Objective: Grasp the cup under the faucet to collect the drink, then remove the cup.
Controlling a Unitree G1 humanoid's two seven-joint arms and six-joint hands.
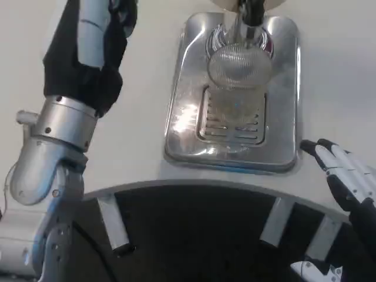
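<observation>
Head view, looking down on the white desk [147, 106]. A shiny metal drip tray [288, 88] with a slotted grate [232, 126] lies at 12–1 o'clock from picture centre. The cup [239, 66], clear and ribbed, stands upright on the far part of the tray's grate. Directly above the cup, at 12 o'clock against the top edge, is the faucet [251, 13]; its dark spout overlaps the cup's rim in the picture. Whether anything is in the cup cannot be told.

Right hand [346, 179] at 4 o'clock, near the tray's near right corner but not touching it: fingers straight and slightly spread, pointing toward 10 o'clock, grasping nothing. Well apart from the cup.

Left arm [59, 135] runs along the left side, from 8 up to 11 o'clock, silver forearm with the black and white hand above. Its hand reaches the top edge, only the fingers cut off; state cannot be told.
</observation>
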